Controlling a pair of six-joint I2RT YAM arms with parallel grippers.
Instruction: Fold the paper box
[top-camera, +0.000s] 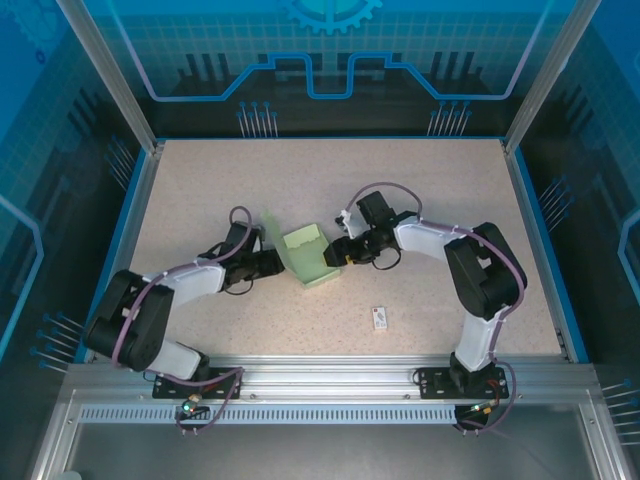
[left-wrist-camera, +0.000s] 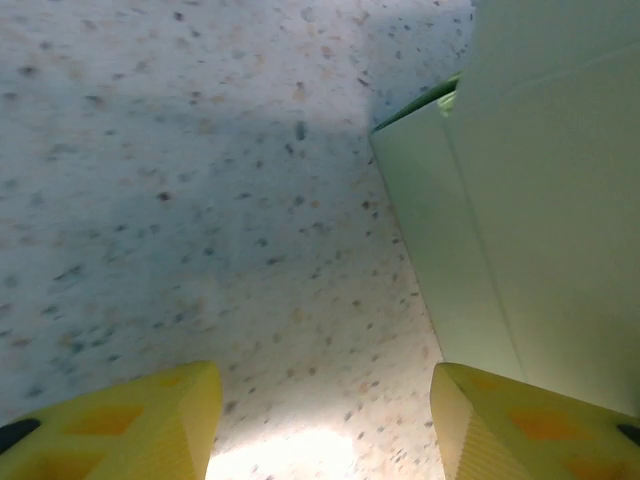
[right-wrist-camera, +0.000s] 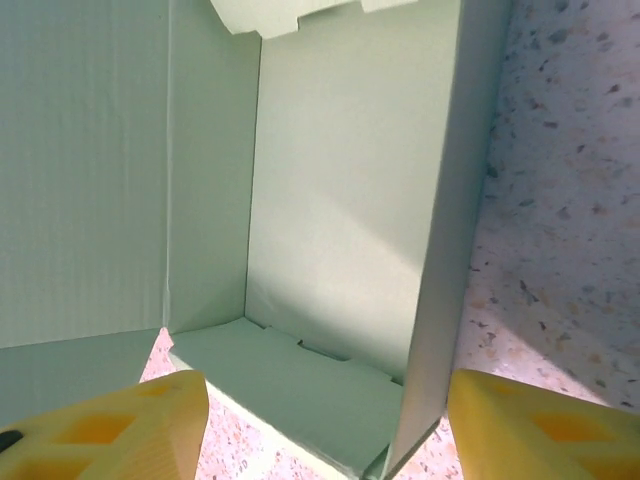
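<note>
The paper box (top-camera: 310, 256) is pale mint-green card, partly folded, lying mid-table with one flap raised on its left. My left gripper (top-camera: 270, 262) sits at the box's left side and my right gripper (top-camera: 336, 254) at its right side. In the left wrist view the yellow fingers (left-wrist-camera: 140, 425) stand apart over bare table, and the box panel (left-wrist-camera: 540, 200) rises just beyond the right finger. The right wrist view looks into the box's open inside (right-wrist-camera: 340, 220). There the right gripper (right-wrist-camera: 325, 425) is open, with an upright side wall (right-wrist-camera: 450, 270) standing between its fingers, close to the right one.
A tiny white tag with a dark mark (top-camera: 380, 318) lies on the speckled table (top-camera: 200, 190) near the front right. Blue rails edge the table on the left and right. Metal frame posts stand at the back corners.
</note>
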